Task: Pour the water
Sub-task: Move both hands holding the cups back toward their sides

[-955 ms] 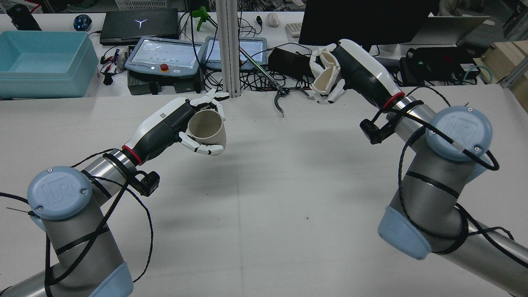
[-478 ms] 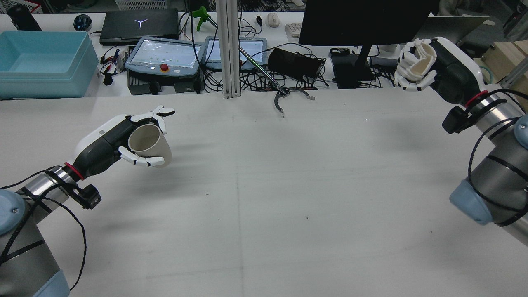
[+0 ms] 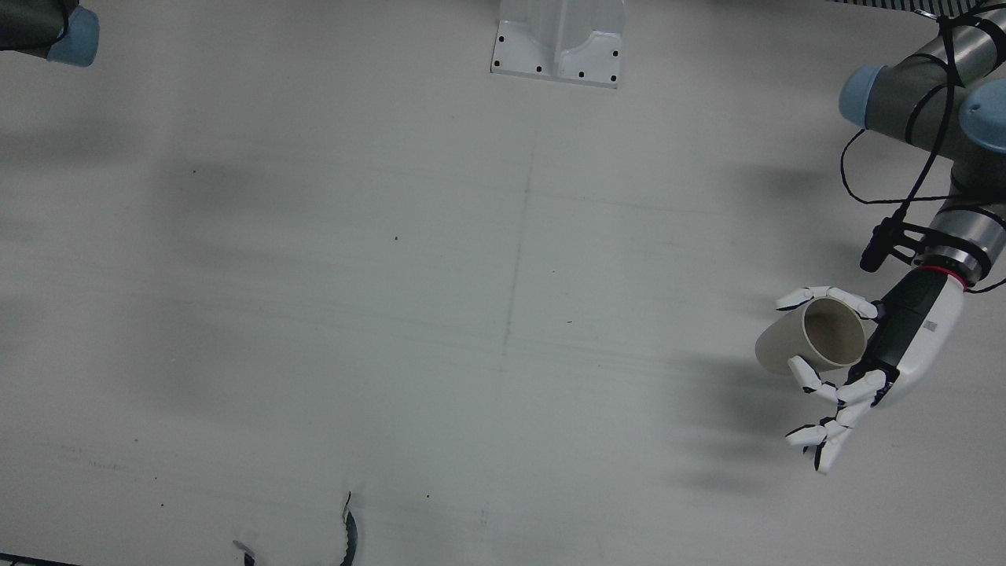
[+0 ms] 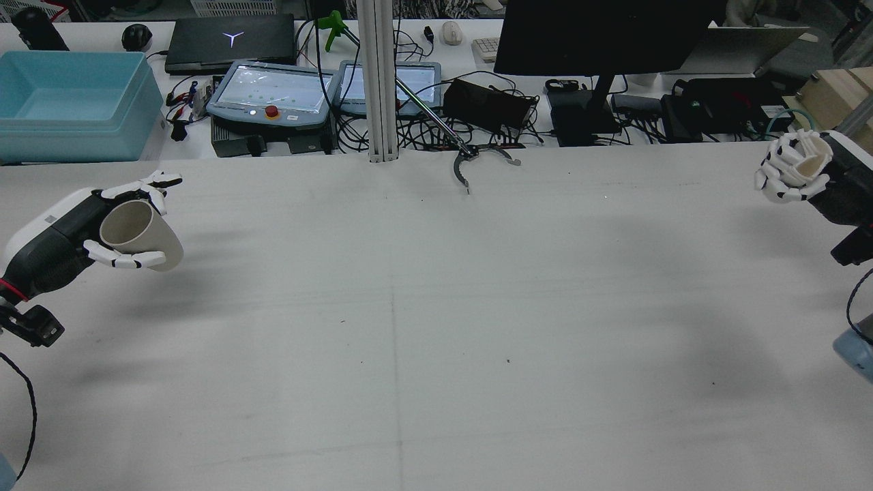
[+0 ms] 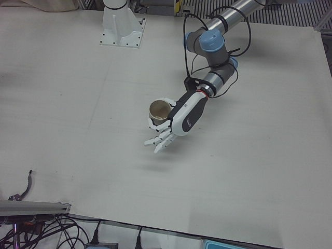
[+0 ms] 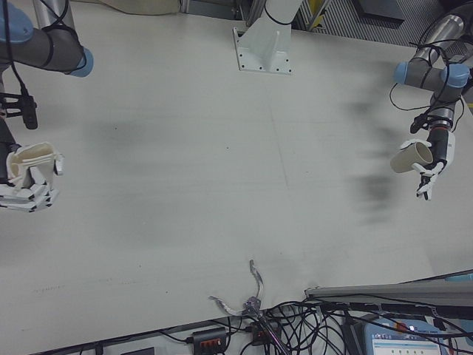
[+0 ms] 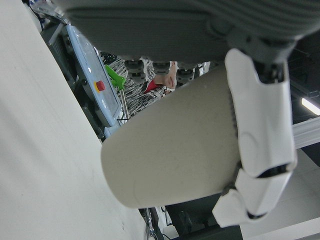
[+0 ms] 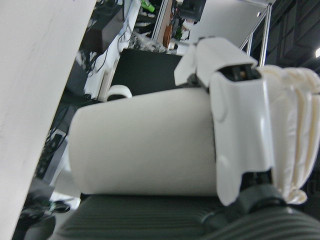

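My left hand (image 4: 58, 242) is shut on a beige paper cup (image 4: 140, 235), held tilted above the table's left side with some fingers stretched out. It shows in the front view (image 3: 904, 346) with the cup (image 3: 809, 338), in the left-front view (image 5: 182, 115) with the cup (image 5: 158, 111), and in the right-front view (image 6: 436, 151). My right hand (image 4: 818, 177) is shut on a white cup (image 4: 808, 160) at the far right edge; the right-front view shows the hand (image 6: 26, 185) and cup (image 6: 29, 159). Each hand view is filled by its own cup, left (image 7: 175, 145) and right (image 8: 145, 145).
A black tong-like tool (image 4: 477, 160) lies at the table's far edge, also in the right-front view (image 6: 247, 296). A metal pillar (image 4: 378, 82), teach pendants (image 4: 273, 92), a monitor and a blue bin (image 4: 68, 102) stand beyond the table. A white pedestal base (image 3: 558, 39) sits between the arms.
Both arms have swung outward from near the table's middle to its opposite sides, moving far apart. Each hand has kept hold of its cup.
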Motion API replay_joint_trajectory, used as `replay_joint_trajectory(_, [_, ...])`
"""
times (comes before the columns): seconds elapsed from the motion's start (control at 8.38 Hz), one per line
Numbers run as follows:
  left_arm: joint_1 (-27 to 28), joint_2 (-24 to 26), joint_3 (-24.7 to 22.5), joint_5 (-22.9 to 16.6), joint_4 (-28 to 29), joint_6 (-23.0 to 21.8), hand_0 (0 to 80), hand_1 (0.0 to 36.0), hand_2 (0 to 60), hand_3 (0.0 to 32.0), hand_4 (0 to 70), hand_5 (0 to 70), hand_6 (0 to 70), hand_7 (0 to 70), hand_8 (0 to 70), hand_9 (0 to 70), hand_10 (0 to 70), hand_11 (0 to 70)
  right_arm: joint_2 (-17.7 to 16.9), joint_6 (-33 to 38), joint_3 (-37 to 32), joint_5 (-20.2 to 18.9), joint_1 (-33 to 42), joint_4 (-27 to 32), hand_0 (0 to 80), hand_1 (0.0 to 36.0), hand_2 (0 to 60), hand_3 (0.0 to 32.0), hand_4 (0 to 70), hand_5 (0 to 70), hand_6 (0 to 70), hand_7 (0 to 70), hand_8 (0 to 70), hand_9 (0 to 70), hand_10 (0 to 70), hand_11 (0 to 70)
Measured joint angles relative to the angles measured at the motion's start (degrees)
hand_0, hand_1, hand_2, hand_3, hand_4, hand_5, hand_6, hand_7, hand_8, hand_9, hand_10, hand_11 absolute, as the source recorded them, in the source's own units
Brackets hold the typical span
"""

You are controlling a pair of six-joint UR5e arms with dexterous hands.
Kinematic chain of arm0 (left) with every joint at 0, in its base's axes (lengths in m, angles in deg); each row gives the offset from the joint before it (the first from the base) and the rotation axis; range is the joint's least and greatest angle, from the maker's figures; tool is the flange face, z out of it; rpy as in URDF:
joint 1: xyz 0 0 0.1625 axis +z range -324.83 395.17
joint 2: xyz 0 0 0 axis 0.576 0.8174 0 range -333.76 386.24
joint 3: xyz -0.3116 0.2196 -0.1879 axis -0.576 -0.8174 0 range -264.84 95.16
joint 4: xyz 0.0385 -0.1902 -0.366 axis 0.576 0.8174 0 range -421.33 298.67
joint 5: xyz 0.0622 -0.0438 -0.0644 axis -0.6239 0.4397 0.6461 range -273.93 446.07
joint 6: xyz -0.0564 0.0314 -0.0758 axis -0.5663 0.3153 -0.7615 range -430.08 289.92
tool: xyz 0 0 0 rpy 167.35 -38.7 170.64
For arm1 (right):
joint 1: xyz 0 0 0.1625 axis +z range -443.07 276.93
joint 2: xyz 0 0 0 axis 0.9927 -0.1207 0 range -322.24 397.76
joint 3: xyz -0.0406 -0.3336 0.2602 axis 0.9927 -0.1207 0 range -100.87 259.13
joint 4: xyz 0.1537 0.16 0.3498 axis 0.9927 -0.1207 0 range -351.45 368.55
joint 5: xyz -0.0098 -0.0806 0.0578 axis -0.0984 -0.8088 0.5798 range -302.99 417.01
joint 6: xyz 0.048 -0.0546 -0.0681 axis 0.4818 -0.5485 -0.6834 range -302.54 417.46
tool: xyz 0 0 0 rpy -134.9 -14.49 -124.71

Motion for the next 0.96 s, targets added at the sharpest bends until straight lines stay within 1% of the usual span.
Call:
replay_joint_trajectory(0.12, [-1.0, -1.6, 0.5, 0.0, 1.2, 0.3, 53.2, 25.1, 60.0, 0.0, 56.6, 70.0, 8.7, 16.7, 2.7, 3.6, 5.0, 8.6, 0.4, 1.3, -8.8, 0.0, 0.1, 7.0, 80.0, 36.0, 60.0, 0.0, 70.0, 70.0, 70.0, 70.0, 70.0, 70.0, 70.0, 70.0])
replay_joint_trajectory(0.24, [-1.4, -2.7, 1.3, 0.0, 2.4, 1.2, 53.0, 24.9, 60.0, 0.0, 55.5, 70.0, 8.4, 16.1, 2.7, 3.5, 5.0, 8.6, 2.1, 1.9, -16.9, 0.3, 0.1, 12.0, 80.0, 36.0, 60.0, 0.0, 70.0, 70.0, 70.0, 70.0, 70.0, 70.0, 70.0, 70.0])
replay_joint_trajectory(0.36, [-1.5, -3.2, 2.7, 0.0, 4.0, 2.2, 53.5, 25.1, 58.7, 0.0, 54.8, 70.0, 8.3, 16.2, 2.6, 3.4, 4.8, 8.3, 4.2, 2.0, -22.8, 0.9, 0.0, 14.7, 80.0, 36.0, 60.0, 0.0, 70.0, 70.0, 70.0, 70.0, 70.0, 70.0, 70.0, 70.0])
replay_joint_trajectory(0.48, [-1.3, -3.9, 4.5, 0.0, 5.9, 3.0, 54.0, 25.0, 55.9, 0.0, 54.3, 70.0, 8.4, 16.5, 2.6, 3.5, 5.2, 8.9, 5.6, 2.0, -26.4, 1.5, 0.0, 16.0, 80.0, 36.0, 60.0, 0.0, 70.0, 70.0, 70.0, 70.0, 60.9, 70.0, 64.9, 70.0])
replay_joint_trajectory(0.6, [-1.2, -4.4, 5.8, 0.0, 7.7, 4.0, 54.6, 24.5, 53.0, 0.0, 54.5, 70.0, 8.6, 16.8, 2.7, 3.6, 5.1, 8.8, 6.2, 2.0, -28.3, 1.9, 0.1, 16.8, 69.0, 26.1, 16.4, 0.0, 43.3, 42.4, 24.6, 23.9, 17.7, 15.3, 10.5, 17.2])
replay_joint_trajectory(0.72, [-1.1, -4.8, 7.0, 0.0, 9.3, 5.0, 55.0, 23.3, 45.8, 0.0, 53.3, 70.0, 8.5, 16.5, 2.8, 3.7, 4.7, 8.3, 6.1, 2.0, -29.2, 2.1, 0.1, 17.3, 57.3, 16.4, 0.0, 0.0, 22.3, 21.5, 13.0, 5.6, 13.0, 3.7, 0.9, 2.7])
replay_joint_trajectory(0.84, [-1.0, -5.0, 8.3, 0.1, 10.7, 5.7, 55.8, 22.6, 40.6, 0.0, 51.8, 70.0, 8.5, 16.1, 2.8, 3.6, 4.5, 7.9, 5.9, 2.0, -29.5, 2.2, 0.1, 17.5, 57.5, 17.8, 0.0, 0.0, 17.3, 18.8, 10.9, 3.2, 7.3, 2.9, 0.2, 2.1])
replay_joint_trajectory(0.96, [-1.0, -5.1, 10.2, 0.2, 12.6, 6.8, 56.5, 22.3, 37.2, 0.0, 51.1, 70.0, 8.5, 16.0, 2.8, 3.6, 4.0, 7.3, 5.8, 2.1, -29.6, 2.2, 0.1, 17.7, 57.4, 18.9, 0.0, 0.0, 14.8, 17.3, 9.7, 2.6, 4.0, 3.2, 0.0, 1.7])
